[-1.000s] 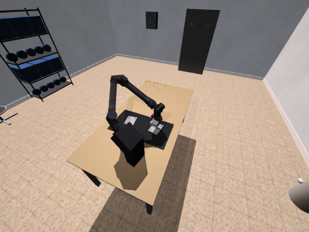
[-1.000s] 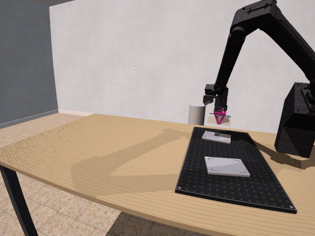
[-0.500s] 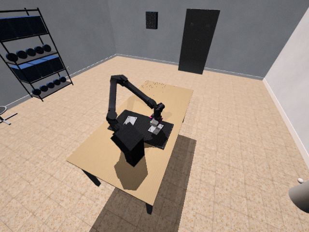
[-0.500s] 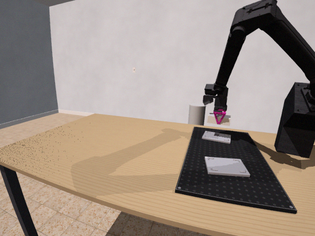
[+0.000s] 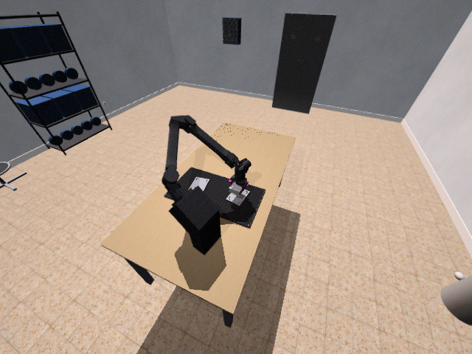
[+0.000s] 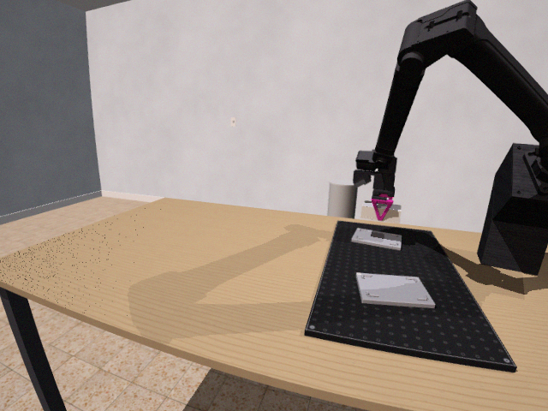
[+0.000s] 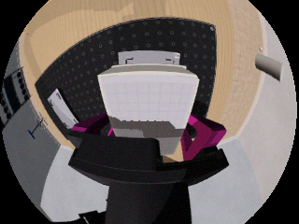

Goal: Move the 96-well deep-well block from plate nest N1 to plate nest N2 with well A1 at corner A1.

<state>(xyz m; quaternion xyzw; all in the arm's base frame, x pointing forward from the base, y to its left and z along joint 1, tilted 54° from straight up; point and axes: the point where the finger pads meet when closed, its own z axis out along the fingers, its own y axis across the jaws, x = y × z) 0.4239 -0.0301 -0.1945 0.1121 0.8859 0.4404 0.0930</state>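
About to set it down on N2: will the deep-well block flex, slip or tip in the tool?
The deep-well block looks like a rigid, boxy moulding, so it probably won't flex. The tool is shut on it near its lower end, with smooth walls, so a slight slip is possible. Its flat, broad base should resist tipping once seated in the nest.

Lab: perforated breadboard [image 6: 442, 327], plate nests, storage rack [image 5: 82, 57].
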